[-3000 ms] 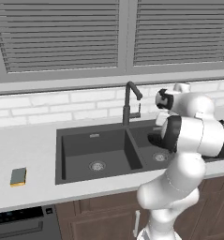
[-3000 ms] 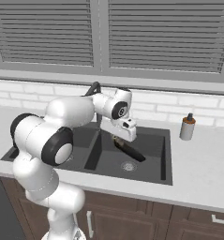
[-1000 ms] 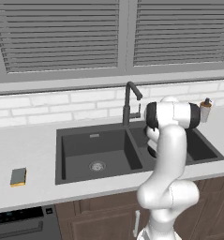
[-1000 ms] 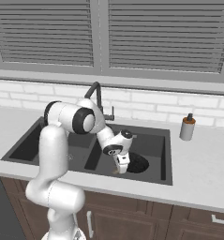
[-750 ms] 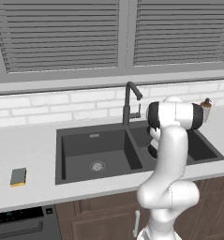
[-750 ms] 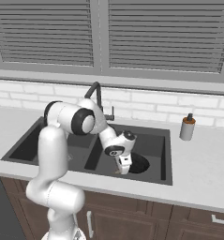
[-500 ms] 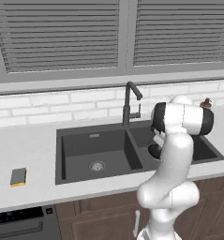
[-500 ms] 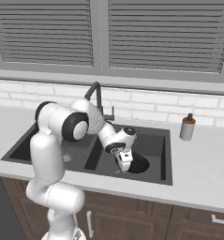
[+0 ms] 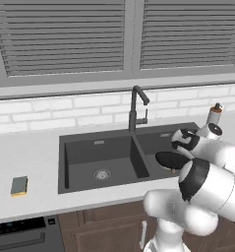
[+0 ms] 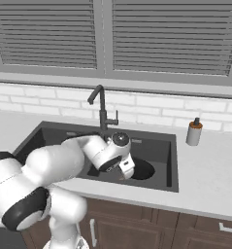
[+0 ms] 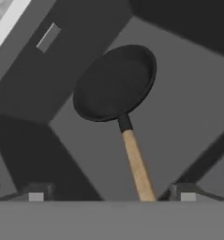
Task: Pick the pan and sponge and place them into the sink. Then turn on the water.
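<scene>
The black pan (image 11: 115, 82) with a tan handle (image 11: 137, 164) lies flat on the floor of the right basin of the dark sink (image 9: 79, 152). My gripper (image 11: 109, 194) hangs just above the handle's end, open, with one fingertip (image 11: 36, 193) on either side and neither touching it. From the right base view the gripper (image 10: 128, 169) points down into the basin beside the pan (image 10: 142, 169). The pan (image 9: 170, 160) also shows past my forearm. The sponge (image 9: 19, 185), grey-green over yellow, rests on the counter left of the sink. No water runs from the faucet (image 9: 136, 106).
A beige soap dispenser (image 10: 194, 132) stands on the counter right of the sink. The tall dark faucet (image 10: 102, 111) rises behind the divider, close to my hand. A brick backsplash and window blinds are behind it. Cabinet doors (image 10: 146, 228) lie below.
The jaws went from shut on the pan's handle to wide open, and the pan now lies free in the right basin. My arm has swung lower and nearer the front.
</scene>
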